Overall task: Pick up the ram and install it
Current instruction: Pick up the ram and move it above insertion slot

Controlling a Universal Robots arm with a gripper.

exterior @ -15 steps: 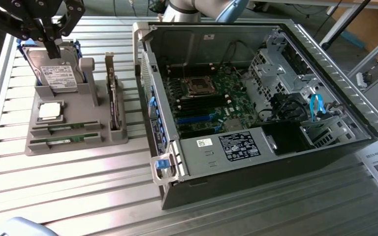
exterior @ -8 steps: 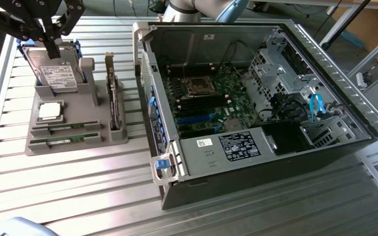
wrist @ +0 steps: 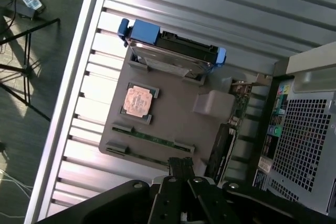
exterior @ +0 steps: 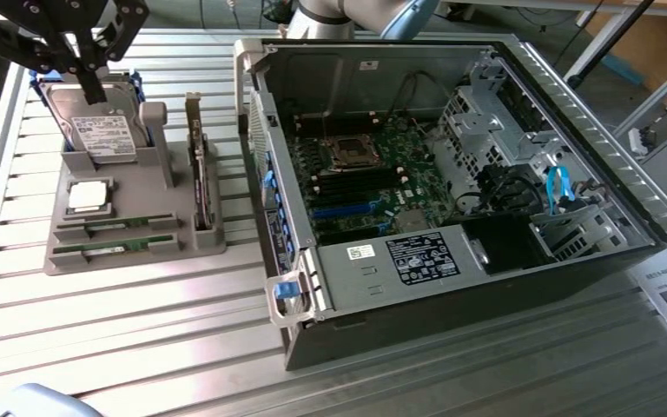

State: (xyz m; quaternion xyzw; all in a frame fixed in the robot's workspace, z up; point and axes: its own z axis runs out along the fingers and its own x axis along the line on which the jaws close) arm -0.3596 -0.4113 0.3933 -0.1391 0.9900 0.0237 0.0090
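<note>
**Ram sits in the tray, clenched gripper hangs above**

The ram [exterior: 115, 228] [wrist: 152, 139], a thin green stick, stands on its long edge in a slot at the near end of the grey tray [exterior: 136, 195] [wrist: 173, 116]. A second stick [exterior: 110, 250] stands in the slot just nearer, right beside it. Nothing is touching either one!

Just beyond them sits the square processor chip [exterior: 88, 195] [wrist: 138, 99] in its own recess. Farther again, the hard drive [exterior: 102, 122] [wrist: 173, 53] stands upright in its blue frame. The dark expansion card [exterior: 201, 174] [wrist: 220, 150] stands on edge along the tray's side, towards the exterior view's right.

Up above is the gripper [exterior: 90, 85] [wrist: 181, 165], black fingers pinched together and grasping nothing. In the exterior view it hangs over the hard drive end of the tray, well apart from the ram.

On the exterior view's right, the open computer case [exterior: 611, 156] [wrist: 307, 129] lies on its side on the slatted metal table [exterior: 136, 330] [wrist: 210, 3]. Its motherboard [exterior: 368, 178] faces up, close beside the tray.
</note>
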